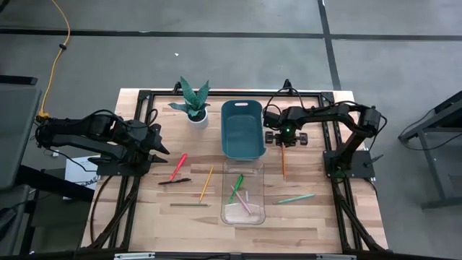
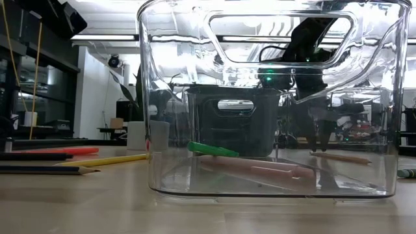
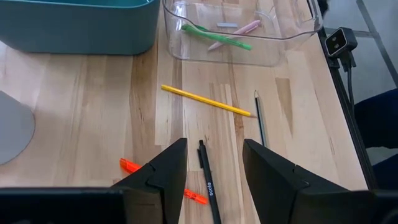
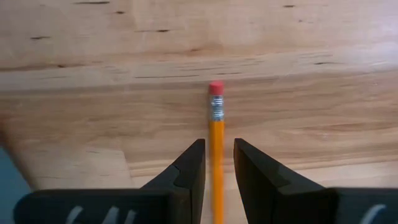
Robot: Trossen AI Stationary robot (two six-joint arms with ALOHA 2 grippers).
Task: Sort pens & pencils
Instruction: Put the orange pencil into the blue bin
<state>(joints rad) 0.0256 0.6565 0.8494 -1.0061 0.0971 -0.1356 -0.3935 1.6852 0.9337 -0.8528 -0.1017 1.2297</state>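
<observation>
Where the thin orange pencil [image 4: 216,134] with a pink eraser lies on the wooden surface [image 1: 310,217] beside the teal bin [image 1: 242,128], its long axis runs straight between the right gripper [image 4: 216,163] jaws, part open around it. The left gripper [image 3: 214,167], jaws released, hovers over the black pen [image 3: 208,182].
</observation>
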